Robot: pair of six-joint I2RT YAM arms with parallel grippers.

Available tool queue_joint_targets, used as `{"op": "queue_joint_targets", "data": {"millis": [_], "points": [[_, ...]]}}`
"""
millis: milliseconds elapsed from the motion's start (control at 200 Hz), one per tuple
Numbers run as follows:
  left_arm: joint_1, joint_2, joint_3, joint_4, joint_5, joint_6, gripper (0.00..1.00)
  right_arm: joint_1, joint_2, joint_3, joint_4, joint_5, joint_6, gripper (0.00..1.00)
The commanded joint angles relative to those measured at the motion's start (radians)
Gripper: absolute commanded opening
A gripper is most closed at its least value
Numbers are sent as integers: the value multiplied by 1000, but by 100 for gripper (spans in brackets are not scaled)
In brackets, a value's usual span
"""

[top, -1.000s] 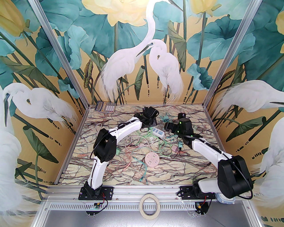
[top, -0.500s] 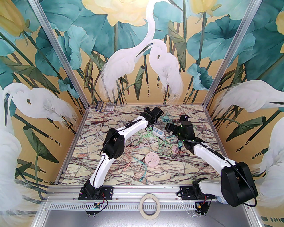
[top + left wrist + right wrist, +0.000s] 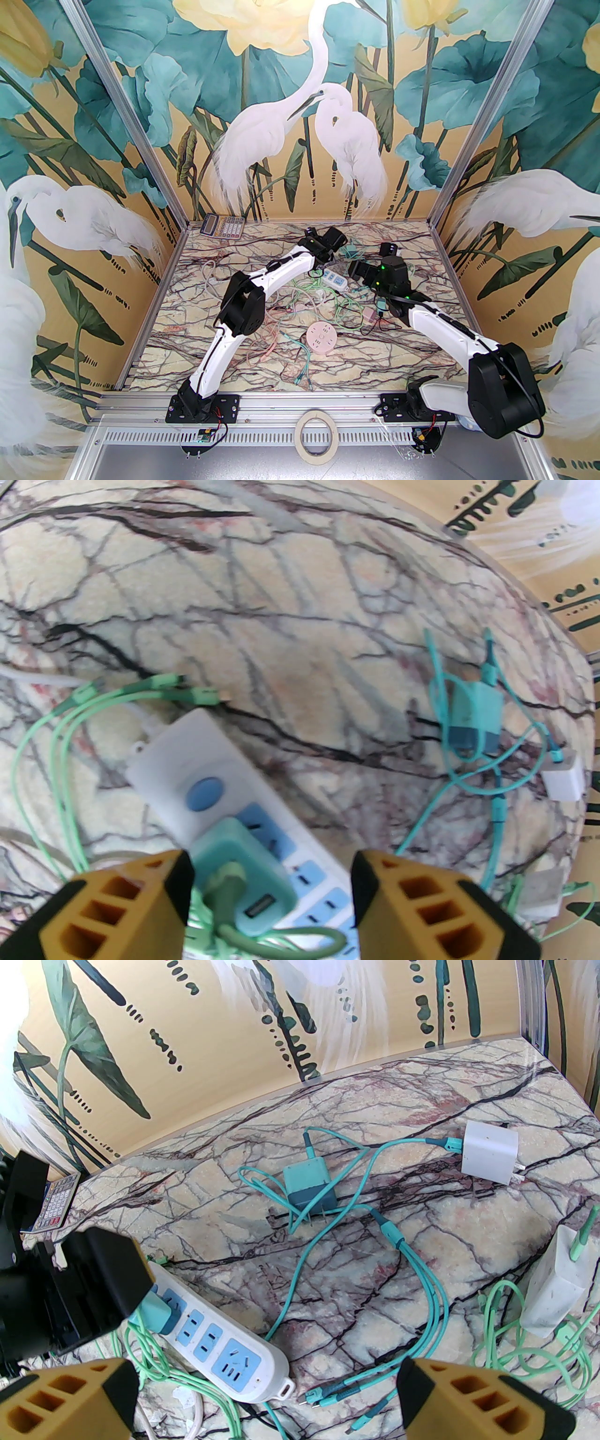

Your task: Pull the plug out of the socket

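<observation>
Currently left fingers (image 3: 117, 902) spread either side of the teal plug (image 3: 248, 855), seated in the white socket strip (image 3: 178, 747) far-centre on the surface; right fingers (image 3: 473, 1396) spread too; plug likely light, rigid, slick: pinch its flat flanks, strip may lift.

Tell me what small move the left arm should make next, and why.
Probably close the left tool on the plug: the tool is open with a finger on each side of the plug, which is seated in the strip, so nothing grips it yet.
</observation>
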Motion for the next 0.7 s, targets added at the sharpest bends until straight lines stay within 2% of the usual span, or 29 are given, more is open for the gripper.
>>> {"op": "queue_joint_targets", "data": {"millis": [0,360,515,565,695], "points": [[-9,13,4,-78,-66,-17,62,9,-11,-8,5,11,-2,99],[-7,86,55,-49,24,-10,61,9,-18,-9,4,13,-6,99],[-1,111,68,-34,53,-21,55,12,-6,-6,8,2,-8,99],[0,107,68,-35,46,-22,50,14,-4,-5,10,-1,-9,99],[4,88,66,-43,17,11,48,25,8,-2,23,-17,-20,99]]}}
